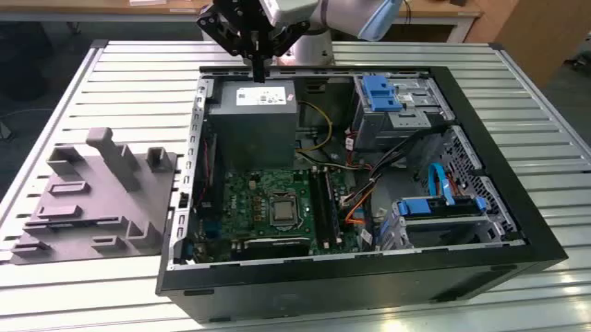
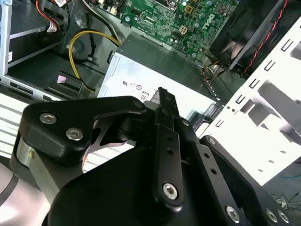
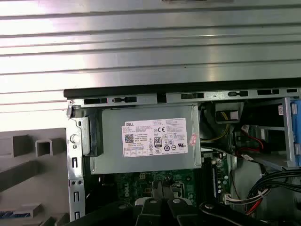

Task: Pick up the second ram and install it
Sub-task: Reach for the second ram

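We see a slatted metal table [image 1: 129, 76] carrying an open black computer case [image 1: 369, 277], with a grey moulded tray [image 1: 93, 214] just beside it on the exterior view's left. Inside the case a grey power supply [image 1: 249, 131] sits next to the green motherboard [image 1: 249, 197]. The gripper [image 1: 259, 75] hangs above the power supply's far edge, its fingers pressed together. We cannot tell for certain where the second ram is; in the first wrist view a thin bluish strip [image 3: 13, 214] lies on the tray.
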Robot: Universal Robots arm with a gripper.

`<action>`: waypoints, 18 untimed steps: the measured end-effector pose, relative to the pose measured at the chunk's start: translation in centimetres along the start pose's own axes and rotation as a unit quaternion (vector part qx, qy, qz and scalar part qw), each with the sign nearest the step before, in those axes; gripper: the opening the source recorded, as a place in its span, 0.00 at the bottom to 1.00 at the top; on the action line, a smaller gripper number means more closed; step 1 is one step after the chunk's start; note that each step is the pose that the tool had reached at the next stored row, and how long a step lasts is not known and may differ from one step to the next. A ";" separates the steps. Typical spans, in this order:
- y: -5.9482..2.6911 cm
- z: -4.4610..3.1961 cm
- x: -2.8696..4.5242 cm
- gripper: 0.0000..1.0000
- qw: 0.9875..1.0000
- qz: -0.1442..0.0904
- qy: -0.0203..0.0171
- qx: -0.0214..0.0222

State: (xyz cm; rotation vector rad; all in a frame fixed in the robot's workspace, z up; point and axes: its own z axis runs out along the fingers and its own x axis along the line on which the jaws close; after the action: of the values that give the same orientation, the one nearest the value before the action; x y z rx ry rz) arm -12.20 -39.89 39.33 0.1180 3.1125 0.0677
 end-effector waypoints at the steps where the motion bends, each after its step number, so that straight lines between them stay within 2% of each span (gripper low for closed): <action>1: 0.00 0.00 0.00 0.11 1.000 0.000 0.000 0.000; 12: 0.00 0.00 0.03 0.11 1.000 0.000 0.000 0.000; 18: -0.05 -0.01 0.63 0.11 1.000 0.000 0.000 0.000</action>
State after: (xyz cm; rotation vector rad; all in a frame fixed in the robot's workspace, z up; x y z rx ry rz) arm -12.82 -39.89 39.32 0.1179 3.1125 0.0676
